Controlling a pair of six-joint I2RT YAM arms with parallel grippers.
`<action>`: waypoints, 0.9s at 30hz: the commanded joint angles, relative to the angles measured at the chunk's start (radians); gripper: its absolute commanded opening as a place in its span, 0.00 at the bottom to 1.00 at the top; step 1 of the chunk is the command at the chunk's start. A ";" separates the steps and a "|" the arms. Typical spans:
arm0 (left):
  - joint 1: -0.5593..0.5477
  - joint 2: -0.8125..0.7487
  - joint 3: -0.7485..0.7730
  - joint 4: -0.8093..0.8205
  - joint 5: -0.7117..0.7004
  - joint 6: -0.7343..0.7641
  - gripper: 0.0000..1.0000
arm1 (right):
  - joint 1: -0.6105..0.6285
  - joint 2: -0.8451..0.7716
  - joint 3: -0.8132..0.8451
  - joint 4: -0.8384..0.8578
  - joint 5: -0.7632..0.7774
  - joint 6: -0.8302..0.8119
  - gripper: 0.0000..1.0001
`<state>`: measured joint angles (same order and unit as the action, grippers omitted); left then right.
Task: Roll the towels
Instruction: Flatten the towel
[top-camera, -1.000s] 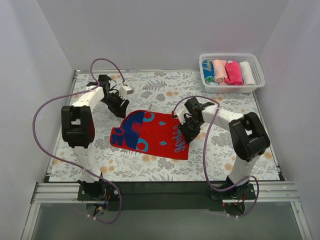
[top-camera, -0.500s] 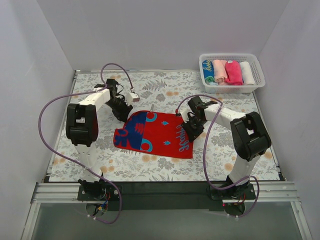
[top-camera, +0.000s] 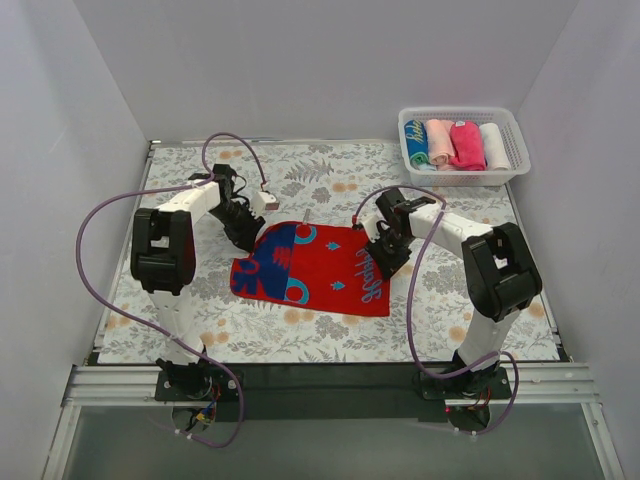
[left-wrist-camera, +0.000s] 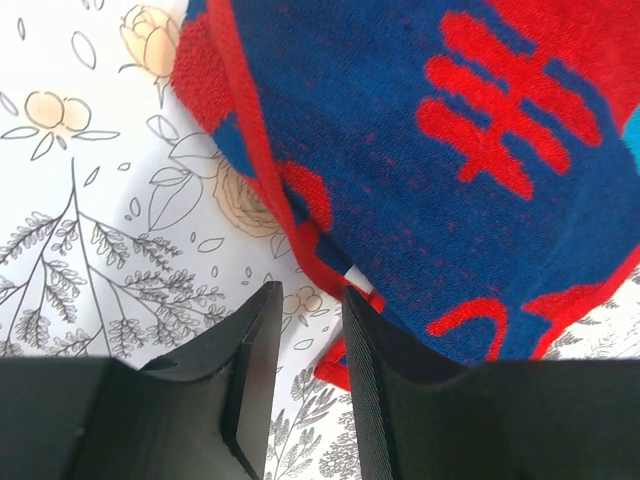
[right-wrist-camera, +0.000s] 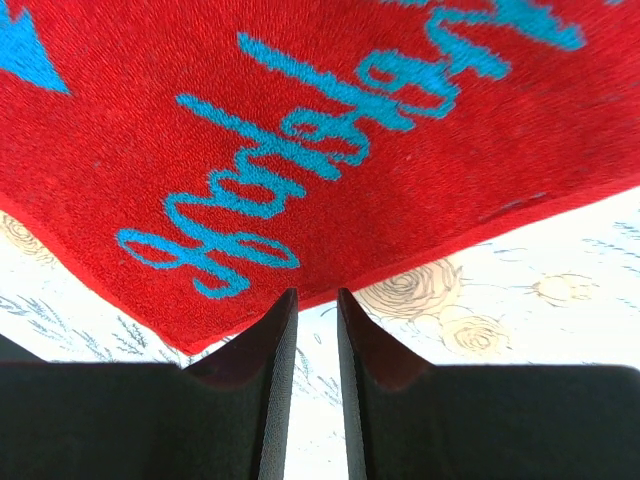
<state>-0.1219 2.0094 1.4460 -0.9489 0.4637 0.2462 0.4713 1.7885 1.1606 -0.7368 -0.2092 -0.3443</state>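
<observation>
Well left of the white slotted plastic basket and nearer the arms, the red terry towel with blue marks lies flat on the tabletop. It looks soft, light and limp, so it is best pinched at a hem or corner. Both arms reach low. The left claw is at the towel's far-from-basket end and the right claw at its basket-side hem. Each is narrowed to a slit, and neither is pinching the cloth.
</observation>
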 joint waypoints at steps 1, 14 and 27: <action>-0.004 -0.014 -0.016 -0.011 0.069 -0.004 0.28 | -0.003 -0.020 0.068 -0.049 0.004 -0.013 0.25; -0.004 -0.001 -0.027 0.030 0.033 -0.087 0.00 | 0.082 -0.034 -0.019 -0.131 -0.211 -0.079 0.19; -0.004 -0.161 -0.009 0.261 -0.519 0.021 0.00 | 0.128 0.051 -0.154 -0.082 0.109 -0.125 0.09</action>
<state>-0.1284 1.9335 1.4200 -0.8249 0.1482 0.1886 0.6090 1.7977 1.0672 -0.8696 -0.3328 -0.4179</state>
